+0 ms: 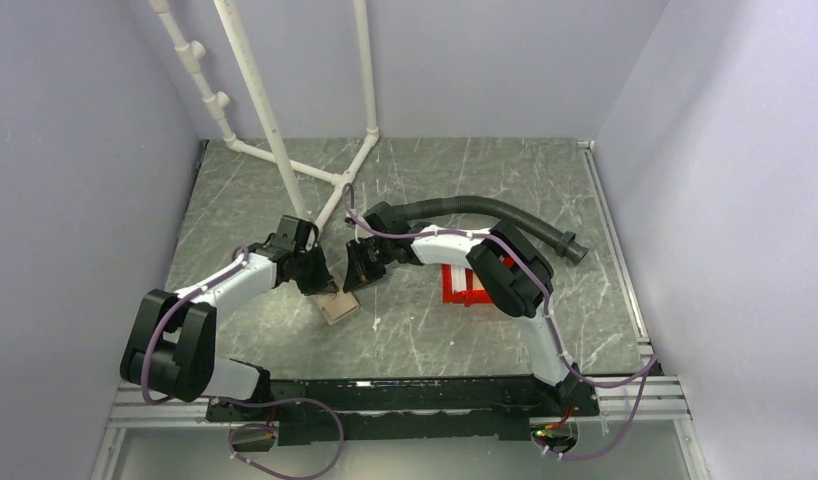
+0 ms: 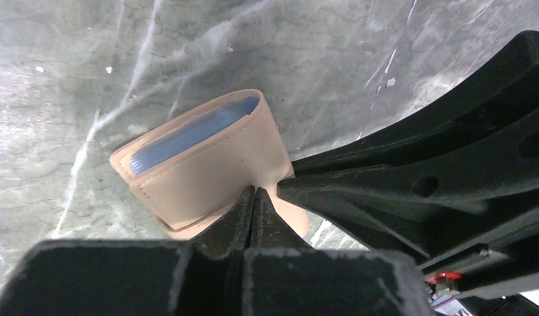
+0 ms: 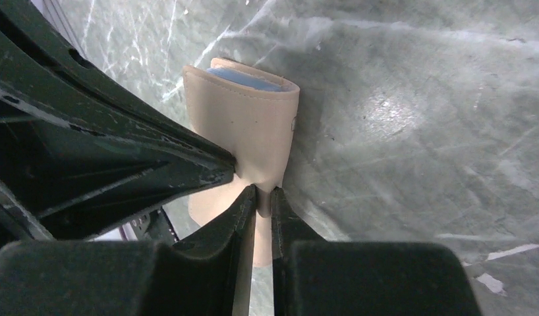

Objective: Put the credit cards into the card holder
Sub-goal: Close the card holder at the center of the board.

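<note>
Between tools [image 2: 254, 192] [image 3: 263, 192], card holder [image 1: 338, 308], apparently pinched.

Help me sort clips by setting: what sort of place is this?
Likely a lab robot test cell, not a home: plain lavender walls box in a marble-patterned tabletop, the left arm and right arm sit on an aluminium rail, and a white pipe frame stands at the back.

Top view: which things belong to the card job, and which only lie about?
Job: card holder, left gripper, right gripper, both pinching it.
Lying about: red bin, white pipes, black hose.
</note>
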